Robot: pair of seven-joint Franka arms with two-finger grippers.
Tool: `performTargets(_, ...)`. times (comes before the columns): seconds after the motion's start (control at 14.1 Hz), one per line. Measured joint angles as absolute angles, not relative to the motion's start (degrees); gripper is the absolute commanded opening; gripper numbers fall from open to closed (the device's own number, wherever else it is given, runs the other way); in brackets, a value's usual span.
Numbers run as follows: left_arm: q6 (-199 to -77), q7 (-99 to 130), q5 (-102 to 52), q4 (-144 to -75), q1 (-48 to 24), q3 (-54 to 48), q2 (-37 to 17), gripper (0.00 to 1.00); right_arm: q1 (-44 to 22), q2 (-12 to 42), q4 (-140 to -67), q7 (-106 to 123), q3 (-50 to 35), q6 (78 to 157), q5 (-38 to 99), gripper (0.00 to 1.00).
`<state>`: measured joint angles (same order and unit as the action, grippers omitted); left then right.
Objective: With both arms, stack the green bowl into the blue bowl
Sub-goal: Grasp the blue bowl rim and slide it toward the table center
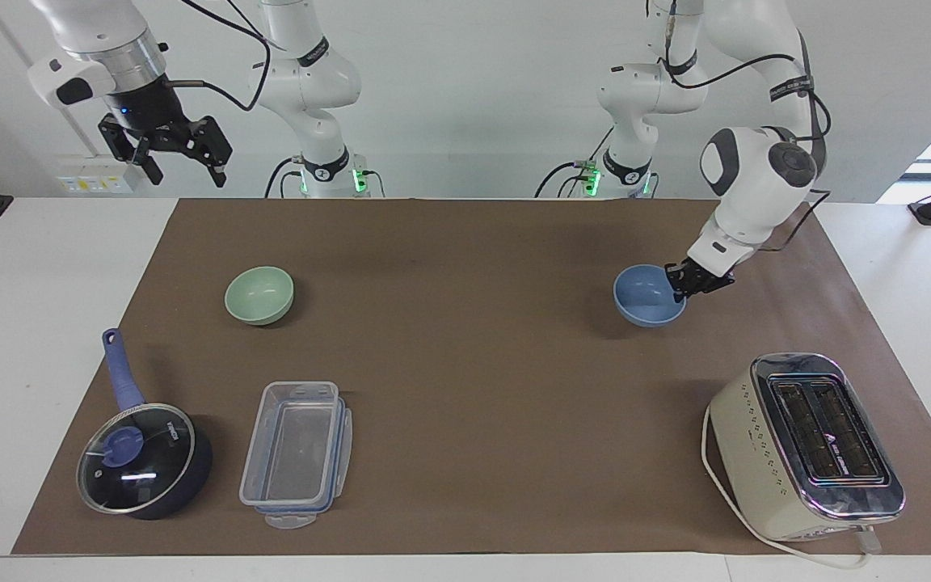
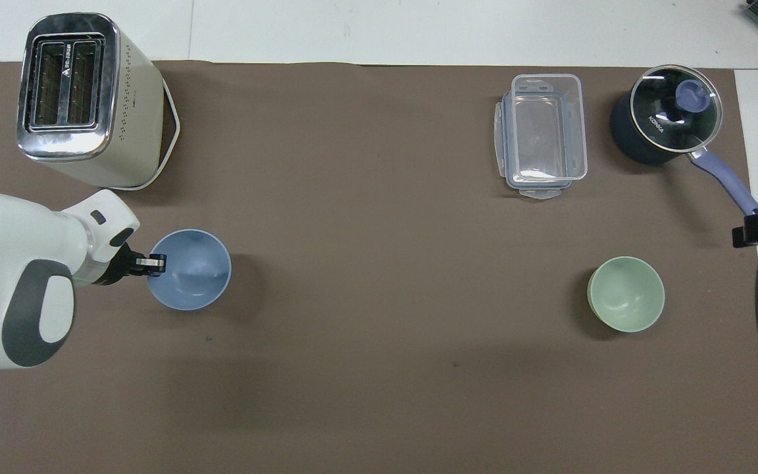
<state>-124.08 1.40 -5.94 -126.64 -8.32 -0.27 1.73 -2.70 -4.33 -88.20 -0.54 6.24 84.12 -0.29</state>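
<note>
Left arm bends low; its claw (image 1: pixel 682 288) is clamped on the blue bowl's (image 1: pixel 645 301) rim, above the brown mat (image 1: pixel 465 364). Right claw (image 1: pixel 183 166) waits raised, fingers apart. Green bowl (image 1: pixel 259 295) sits toward the right arm's end of the table (image 1: pixel 45 323).

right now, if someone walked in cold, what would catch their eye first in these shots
The left gripper is shut on the rim of the blue bowl, carrying it just above the brown mat toward the table's middle. The green bowl sits alone toward the right arm's end, with the right gripper waiting open, high in the air at that end. A cream toaster stands at the left arm's end, farther from the robots than the blue bowl.
</note>
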Motion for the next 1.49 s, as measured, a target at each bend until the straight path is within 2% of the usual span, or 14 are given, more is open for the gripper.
performTargets(0.43,-124.45,25.0,-5.94,-124.05,-26.4,-0.62,1.48,0.0,-2.7,-4.33,-88.2,-0.54,6.24,84.12,-0.29,1.0)
performTargets(0.64,-128.1,31.11,-5.94,-123.69,-32.76,-0.67,-0.36,0.0,-2.7,-4.33,-88.2,-0.54,6.24,84.12,-0.29,1.0)
performTargets(1.49,-136.49,31.89,-8.11,-124.58,-39.93,-0.59,-7.96,0.0,-2.7,-4.33,-88.2,-0.54,6.24,84.12,-0.29,1.0)
